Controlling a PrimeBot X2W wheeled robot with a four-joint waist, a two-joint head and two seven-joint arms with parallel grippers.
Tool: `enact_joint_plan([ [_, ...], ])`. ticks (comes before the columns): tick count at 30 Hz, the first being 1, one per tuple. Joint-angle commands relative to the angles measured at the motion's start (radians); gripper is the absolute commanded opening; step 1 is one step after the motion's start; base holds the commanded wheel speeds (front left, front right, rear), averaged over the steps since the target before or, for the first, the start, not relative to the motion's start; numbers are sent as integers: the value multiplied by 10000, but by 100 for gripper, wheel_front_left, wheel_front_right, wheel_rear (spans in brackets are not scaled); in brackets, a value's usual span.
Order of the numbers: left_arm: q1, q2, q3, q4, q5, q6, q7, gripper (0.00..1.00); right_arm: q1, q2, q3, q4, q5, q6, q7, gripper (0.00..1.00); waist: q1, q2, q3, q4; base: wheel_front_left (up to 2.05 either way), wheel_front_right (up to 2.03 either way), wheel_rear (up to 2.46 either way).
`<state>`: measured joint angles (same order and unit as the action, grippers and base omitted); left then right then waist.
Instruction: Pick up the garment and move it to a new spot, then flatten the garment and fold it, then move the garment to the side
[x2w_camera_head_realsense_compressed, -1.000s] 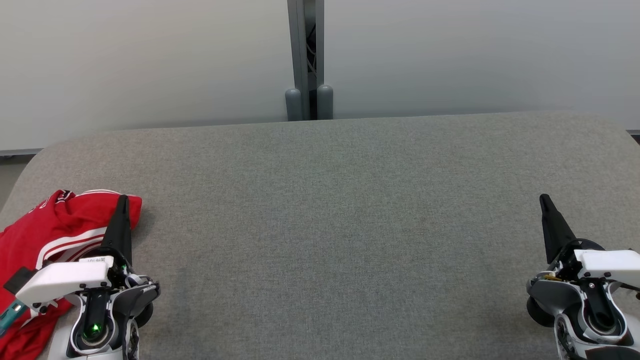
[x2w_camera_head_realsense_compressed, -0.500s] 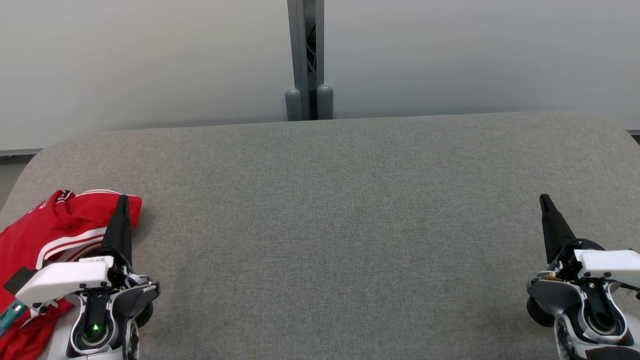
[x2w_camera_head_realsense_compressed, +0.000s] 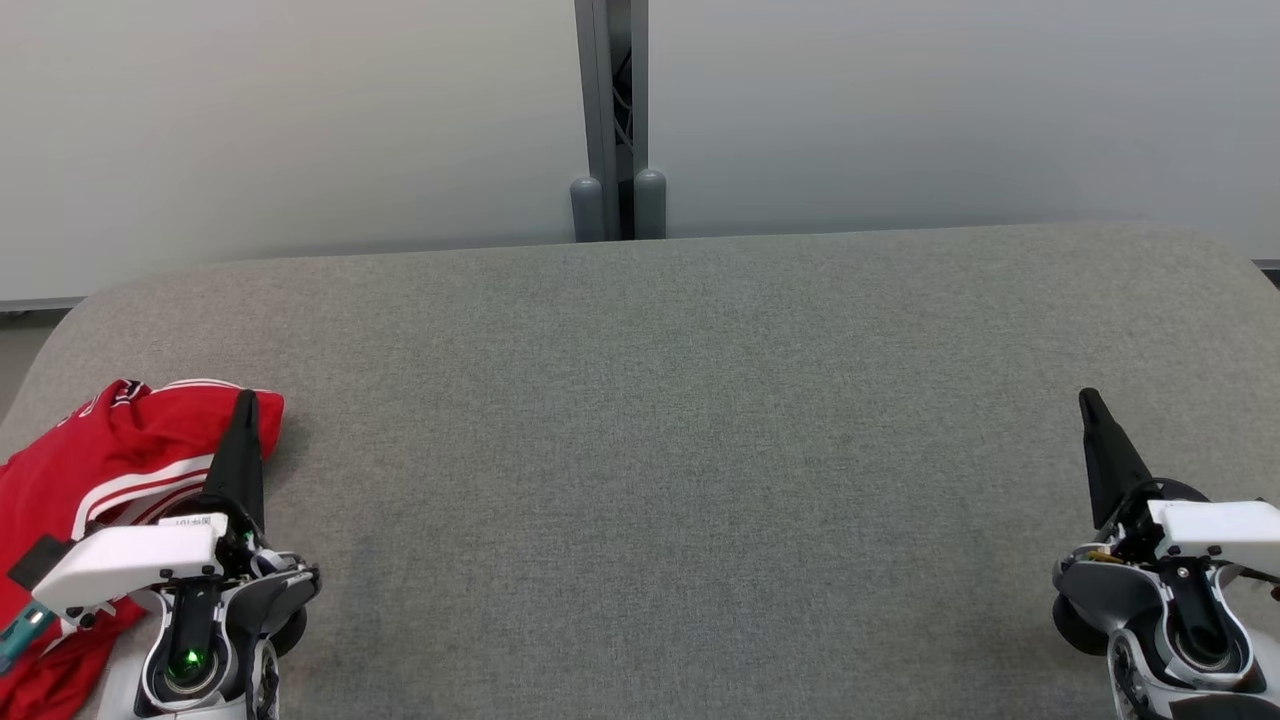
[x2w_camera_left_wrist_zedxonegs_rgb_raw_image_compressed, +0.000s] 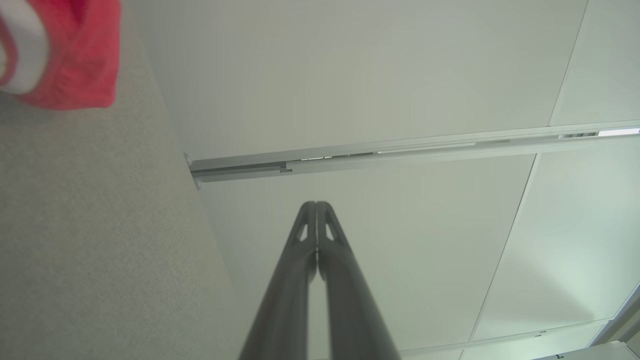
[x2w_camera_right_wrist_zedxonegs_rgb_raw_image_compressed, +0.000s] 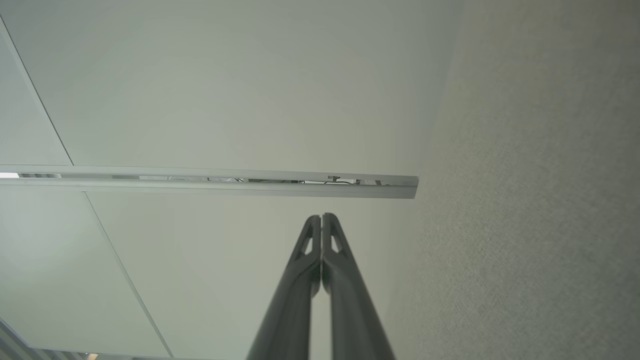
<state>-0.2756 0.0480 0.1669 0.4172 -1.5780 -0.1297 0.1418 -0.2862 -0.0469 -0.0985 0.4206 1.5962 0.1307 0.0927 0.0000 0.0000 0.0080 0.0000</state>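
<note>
While the red garment (x2w_camera_head_realsense_compressed: 110, 450) is lying crumpled at the lower left of the head view, its white stripes showing, the left gripper (x2w_camera_head_realsense_compressed: 244, 405) is pointing up the frame across the cloth's right edge. Its two dark fingers are pressing together with nothing between them. From this angle it cannot be told whether they are touching the fabric or hanging just above it. The arm's white wrist housing is covering part of the garment's lower half.

At the lower right of the same view, well apart from the cloth, the right gripper (x2w_camera_head_realsense_compressed: 1090, 405) is also pointing up the frame with its fingers closed on nothing. A grey cushioned surface (x2w_camera_head_realsense_compressed: 640, 450) is stretching between the two grippers. Behind its far edge, pale wall panels (x2w_camera_head_realsense_compressed: 300, 120) are standing either side of a metal post (x2w_camera_head_realsense_compressed: 610, 100) at the top centre, with two rounded caps (x2w_camera_head_realsense_compressed: 588, 208) sitting at its foot.

In the left wrist view the garment (x2w_camera_left_wrist_zedxonegs_rgb_raw_image_compressed: 85, 60) is showing as a red fold in the upper left corner, well away from the closed fingertips (x2w_camera_left_wrist_zedxonegs_rgb_raw_image_compressed: 309, 212) at the bottom centre.
</note>
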Motion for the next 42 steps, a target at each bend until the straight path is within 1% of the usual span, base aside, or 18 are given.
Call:
enact_joint_plan([
  [1,30,-13,-3,35,9,0,-13,100,27,15,3,34,-8,0,-5,100,0,0,0,0,0,0,0],
  [5,495,-164,-37,331,27,2,-41,100,476,170,35,301,-27,-2,-28,100,0,0,7,-3,0,0,0],
  [13,677,-141,-145,118,143,1,-430,100,732,146,-40,-74,-454,-1,-372,100,0,0,-73,-28,0,0,0],
  [19,829,-122,36,-102,732,0,-738,100,918,127,-197,-414,-1008,-1,-645,100,0,0,-137,-58,0,0,0],
  [32,1037,-86,350,-627,2113,-3,-1339,100,1064,91,-361,-1281,-3237,1,-1175,100,0,0,-258,-138,0,0,0],
  [36,1065,-76,364,-834,2607,-3,-1503,100,1055,79,-213,-1613,-4200,1,-1324,100,0,0,-273,-167,0,0,0],
  [42,1106,-65,544,-1236,3656,2,-1744,100,807,65,121,-1951,-5771,2,-1537,100,0,0,-250,-243,0,0,0],
])
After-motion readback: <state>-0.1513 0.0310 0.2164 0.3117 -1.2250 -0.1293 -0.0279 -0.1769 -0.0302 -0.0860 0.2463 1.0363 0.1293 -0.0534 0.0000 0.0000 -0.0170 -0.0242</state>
